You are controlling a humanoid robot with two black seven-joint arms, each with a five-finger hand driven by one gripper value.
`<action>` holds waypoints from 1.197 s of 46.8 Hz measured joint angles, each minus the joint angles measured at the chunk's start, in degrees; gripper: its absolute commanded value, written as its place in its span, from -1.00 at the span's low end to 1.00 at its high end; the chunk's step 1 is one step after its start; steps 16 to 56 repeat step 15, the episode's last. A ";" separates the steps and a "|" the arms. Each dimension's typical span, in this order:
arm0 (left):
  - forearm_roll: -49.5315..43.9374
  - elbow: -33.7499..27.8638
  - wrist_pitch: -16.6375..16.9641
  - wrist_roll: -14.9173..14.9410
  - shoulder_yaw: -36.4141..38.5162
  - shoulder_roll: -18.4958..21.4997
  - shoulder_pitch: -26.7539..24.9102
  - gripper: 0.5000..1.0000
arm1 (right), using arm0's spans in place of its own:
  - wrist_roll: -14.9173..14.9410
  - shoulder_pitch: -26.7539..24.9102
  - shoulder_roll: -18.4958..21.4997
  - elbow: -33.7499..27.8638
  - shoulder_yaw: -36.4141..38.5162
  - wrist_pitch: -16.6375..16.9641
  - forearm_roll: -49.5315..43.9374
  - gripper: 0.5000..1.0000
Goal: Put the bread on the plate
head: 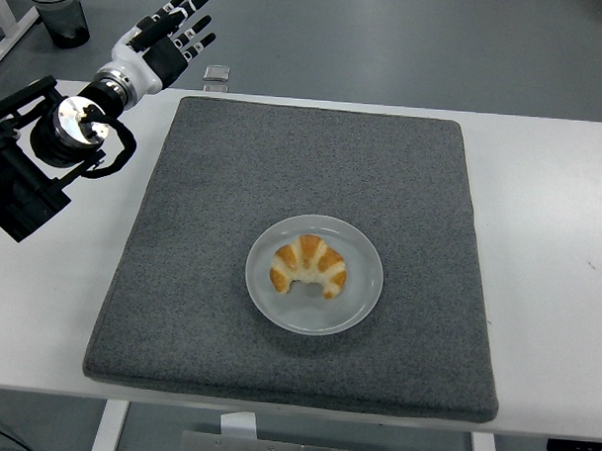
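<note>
Bread [308, 266] on plate [359, 305] (centered)

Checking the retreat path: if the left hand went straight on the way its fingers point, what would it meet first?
Nothing, as far as the picture shows: the left hand points up and away past the table edge, over bare floor. Depth is unclear.

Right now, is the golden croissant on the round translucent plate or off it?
On it. The golden croissant lies wholly inside the round translucent plate's rim, on the grey mat.
</note>
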 measured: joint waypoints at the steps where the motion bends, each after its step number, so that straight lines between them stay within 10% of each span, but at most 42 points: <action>1: -0.19 0.05 0.00 0.43 -0.20 0.03 0.32 0.96 | 0.01 0.00 0.00 0.03 0.00 0.00 0.00 0.72; 56: -0.30 0.03 -2.76 1.65 -0.62 0.47 2.84 0.97 | 0.01 0.00 0.00 0.12 0.00 0.00 0.00 0.73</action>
